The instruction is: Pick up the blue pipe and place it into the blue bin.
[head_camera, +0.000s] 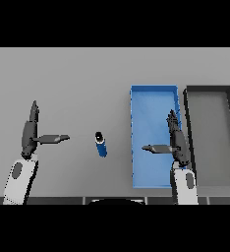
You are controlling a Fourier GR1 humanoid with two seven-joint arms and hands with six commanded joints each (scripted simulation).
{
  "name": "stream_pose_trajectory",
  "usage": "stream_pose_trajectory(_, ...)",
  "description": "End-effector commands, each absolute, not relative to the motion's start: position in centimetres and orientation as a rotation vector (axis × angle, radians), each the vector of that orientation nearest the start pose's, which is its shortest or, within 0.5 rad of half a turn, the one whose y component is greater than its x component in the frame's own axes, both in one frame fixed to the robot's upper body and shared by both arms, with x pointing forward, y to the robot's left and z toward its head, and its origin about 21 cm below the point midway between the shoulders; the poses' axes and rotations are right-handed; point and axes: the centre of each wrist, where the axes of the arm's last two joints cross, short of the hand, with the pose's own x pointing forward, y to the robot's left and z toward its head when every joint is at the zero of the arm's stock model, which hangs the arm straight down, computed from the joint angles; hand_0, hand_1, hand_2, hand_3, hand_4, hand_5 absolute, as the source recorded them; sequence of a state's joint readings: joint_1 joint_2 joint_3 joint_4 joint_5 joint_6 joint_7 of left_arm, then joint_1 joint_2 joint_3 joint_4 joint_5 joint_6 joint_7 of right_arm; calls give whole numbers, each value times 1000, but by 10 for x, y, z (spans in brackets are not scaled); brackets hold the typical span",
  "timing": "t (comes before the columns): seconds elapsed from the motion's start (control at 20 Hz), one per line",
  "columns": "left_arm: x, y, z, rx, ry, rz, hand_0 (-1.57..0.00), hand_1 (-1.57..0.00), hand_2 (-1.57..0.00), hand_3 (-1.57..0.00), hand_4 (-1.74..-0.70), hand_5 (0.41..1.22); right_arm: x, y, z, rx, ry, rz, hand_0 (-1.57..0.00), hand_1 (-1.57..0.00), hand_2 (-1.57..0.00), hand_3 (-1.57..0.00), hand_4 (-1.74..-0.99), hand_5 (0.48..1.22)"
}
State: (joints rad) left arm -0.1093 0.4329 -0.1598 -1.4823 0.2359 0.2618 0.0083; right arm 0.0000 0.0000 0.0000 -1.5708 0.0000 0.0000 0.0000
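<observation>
Directly ahead of us, looking down from the head view, lies a grey desk [87, 74]. Near its middle rests the blue pipe [101, 144], a short cylinder standing upright. Its long axis points up from the desk, leaning slightly in our view, so the top end tips a little to the left and the bottom end a little to the right. The top end shows a dark cap or opening; the rest of the body is blue. Nothing touches it.

To the right of the pipe, a short way off, we see the blue bin [135, 138], a long rectangular tray whose length runs away from us. Just beside it, further right, sits a dark grey bin [188, 142] of similar shape.

Our left robot hand [30, 132] shows at the left, well apart from the pipe. Its fingers are straight and point away from us, its thumb sticks out toward the pipe, and it holds nothing.

Our right robot hand [177, 141] hangs over the right part of the blue bin. Its fingers are likewise straight and pointing away, its thumb reaching left, and it is empty.
</observation>
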Motion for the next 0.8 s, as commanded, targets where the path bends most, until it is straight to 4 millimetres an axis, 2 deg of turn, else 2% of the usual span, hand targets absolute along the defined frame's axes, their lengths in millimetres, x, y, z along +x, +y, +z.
stream_pose_trajectory(0.0, 272, 291, 27, 250, -1556, -86, 1, 1, 1, 1, -1006, 586, 248, -228, -3, -1, -1572, -1, 1, 1, 1, 1, -1222, 603)
stream_pose_trajectory(0.25, 270, 291, 28, 254, -1551, -89, 1, 1, 1, 1, -1006, 586, 243, -232, -5, -2, -1572, 2, 1, 1, 1, 1, -1222, 603)
stream_pose_trajectory(0.35, 254, 308, 25, 171, -1576, -340, 1, 1, 1, 1, -1011, 588, 226, -246, 0, -60, -1658, 194, 1, 1, 1, 1, -1227, 603)
stream_pose_trajectory(0.45, 247, 315, 26, 145, -1581, -427, 1, 1, 1, 1, -1010, 588, 215, -246, 6, -74, -1661, 269, 1, 1, 1, 1, -1228, 599)
stream_pose_trajectory(0.75, 243, 319, 29, 30, -1582, -503, 1, 1, 1, 1, -1023, 594, 220, -247, 12, -89, -1634, 303, 1, 1, 1, 1, -1218, 589)
